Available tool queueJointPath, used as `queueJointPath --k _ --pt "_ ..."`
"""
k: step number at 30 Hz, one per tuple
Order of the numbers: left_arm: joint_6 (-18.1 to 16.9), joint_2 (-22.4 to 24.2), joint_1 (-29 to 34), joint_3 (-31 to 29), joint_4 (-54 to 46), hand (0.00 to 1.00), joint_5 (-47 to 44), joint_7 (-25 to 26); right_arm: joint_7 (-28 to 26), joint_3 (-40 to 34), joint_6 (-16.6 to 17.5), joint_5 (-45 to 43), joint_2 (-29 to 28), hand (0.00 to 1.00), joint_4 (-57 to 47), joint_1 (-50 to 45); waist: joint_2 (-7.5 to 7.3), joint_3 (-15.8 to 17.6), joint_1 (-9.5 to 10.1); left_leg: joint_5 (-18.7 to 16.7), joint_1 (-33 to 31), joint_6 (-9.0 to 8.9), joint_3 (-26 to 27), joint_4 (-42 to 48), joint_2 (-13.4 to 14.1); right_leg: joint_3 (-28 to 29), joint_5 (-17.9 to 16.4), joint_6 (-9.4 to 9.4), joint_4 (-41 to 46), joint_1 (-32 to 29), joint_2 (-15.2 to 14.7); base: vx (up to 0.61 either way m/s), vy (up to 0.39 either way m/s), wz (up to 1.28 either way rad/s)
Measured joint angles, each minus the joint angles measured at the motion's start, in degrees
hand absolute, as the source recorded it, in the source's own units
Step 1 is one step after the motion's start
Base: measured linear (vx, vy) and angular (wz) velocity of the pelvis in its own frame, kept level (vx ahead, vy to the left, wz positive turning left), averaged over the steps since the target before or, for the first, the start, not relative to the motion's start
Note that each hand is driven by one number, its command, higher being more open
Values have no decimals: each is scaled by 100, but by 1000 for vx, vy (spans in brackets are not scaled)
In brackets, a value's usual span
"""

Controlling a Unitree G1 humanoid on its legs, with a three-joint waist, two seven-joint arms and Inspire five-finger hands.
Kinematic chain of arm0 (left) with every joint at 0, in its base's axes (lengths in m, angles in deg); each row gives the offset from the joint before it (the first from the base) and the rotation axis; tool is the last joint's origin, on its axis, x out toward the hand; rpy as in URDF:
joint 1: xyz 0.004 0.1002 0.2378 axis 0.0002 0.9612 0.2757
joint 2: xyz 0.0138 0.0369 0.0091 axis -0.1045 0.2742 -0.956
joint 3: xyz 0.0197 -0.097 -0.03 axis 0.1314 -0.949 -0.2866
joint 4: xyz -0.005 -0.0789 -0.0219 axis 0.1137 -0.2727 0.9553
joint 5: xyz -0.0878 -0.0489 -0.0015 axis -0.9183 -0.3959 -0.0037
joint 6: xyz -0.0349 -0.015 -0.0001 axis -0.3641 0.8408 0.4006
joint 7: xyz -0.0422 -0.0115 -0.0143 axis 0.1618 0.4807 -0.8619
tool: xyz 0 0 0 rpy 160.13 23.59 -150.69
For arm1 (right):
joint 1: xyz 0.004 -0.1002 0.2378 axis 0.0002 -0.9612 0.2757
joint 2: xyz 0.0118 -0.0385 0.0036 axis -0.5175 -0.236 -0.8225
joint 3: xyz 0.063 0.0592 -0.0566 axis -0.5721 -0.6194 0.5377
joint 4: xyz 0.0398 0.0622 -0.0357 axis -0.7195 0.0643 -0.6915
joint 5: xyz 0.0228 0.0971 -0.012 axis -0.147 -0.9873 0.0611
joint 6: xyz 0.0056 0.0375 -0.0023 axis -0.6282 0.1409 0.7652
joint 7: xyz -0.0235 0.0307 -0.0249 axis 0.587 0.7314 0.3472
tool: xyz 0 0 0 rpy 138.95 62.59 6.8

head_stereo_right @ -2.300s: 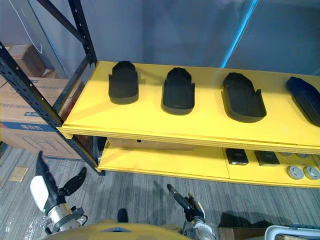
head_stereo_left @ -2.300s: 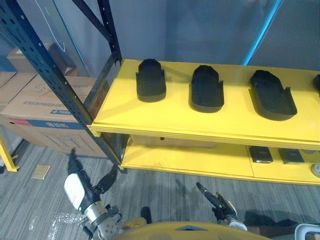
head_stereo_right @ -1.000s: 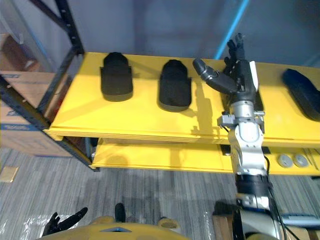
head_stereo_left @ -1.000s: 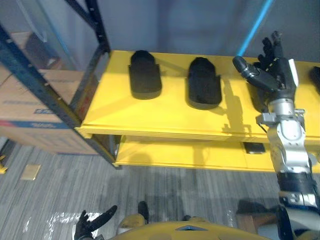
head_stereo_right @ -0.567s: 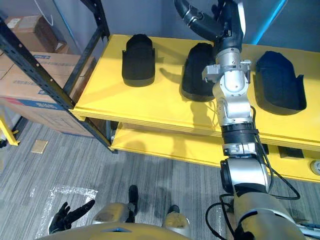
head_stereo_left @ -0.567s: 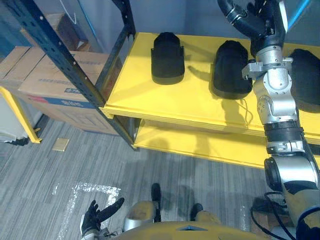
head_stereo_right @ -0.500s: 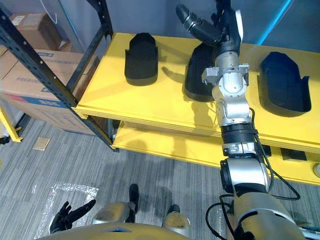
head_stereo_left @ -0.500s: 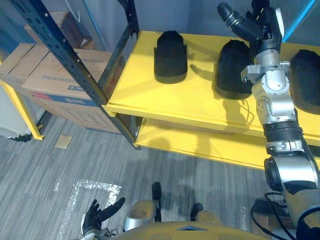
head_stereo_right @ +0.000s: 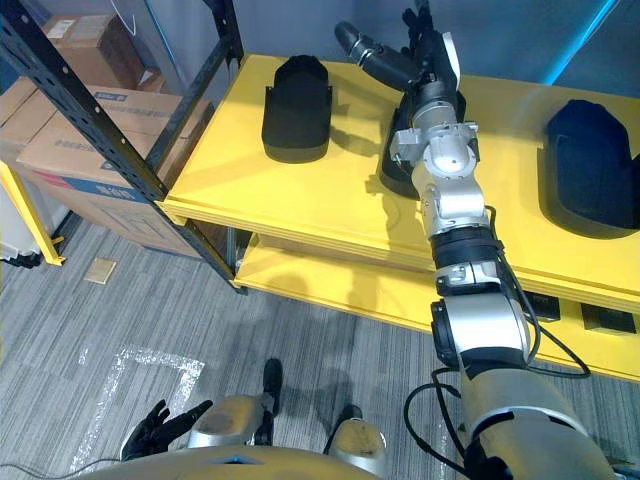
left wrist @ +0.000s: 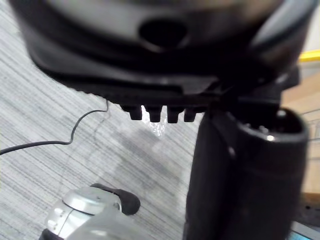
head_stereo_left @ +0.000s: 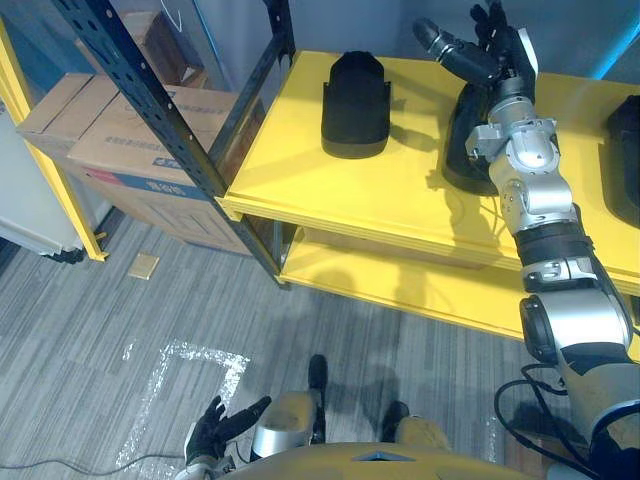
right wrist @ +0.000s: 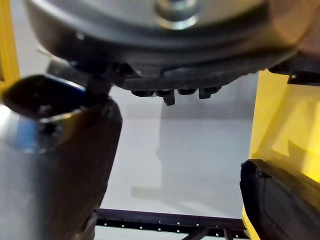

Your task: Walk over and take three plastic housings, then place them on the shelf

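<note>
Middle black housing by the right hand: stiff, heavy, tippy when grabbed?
Probably stiff: the middle housing holds a crisp moulded shape. Likely light, since the far-right housing shows a hollow shell. It lies flat on the yellow shelf, so rolling seems unlikely; it may slide if the right hand nudges it.

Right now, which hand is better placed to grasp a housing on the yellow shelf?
Right. The right hand is up at the shelf, fingers open, close to the middle housing. The left hand hangs open low by the floor, well away from the shelf.
</note>
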Motion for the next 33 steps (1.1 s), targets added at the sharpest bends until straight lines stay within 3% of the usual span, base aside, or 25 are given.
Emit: queueJointPath --k 9,23,33 --pt "131 -11 -59 105 -70 100 4 -48 -223 114 -71 6 -193 100 93 110 66 65 92 46 -58 -42 -57 3 45 -52 -102 -24 227 -133 4 7 -38 3" --pt "258 -107 -221 136 -135 100 4 -51 -656 638 -444 233 -394 100 755 241 -15 296 164 67 -81 -75 -137 3 61 -132 -238 -68 406 -179 -12 -1 -16 3" --pt "260 -125 -355 133 -155 100 5 -52 -709 650 -453 234 -390 100 1006 393 -51 395 216 66 -100 -77 -149 3 74 -143 -238 -68 393 -185 4 0 0 0"
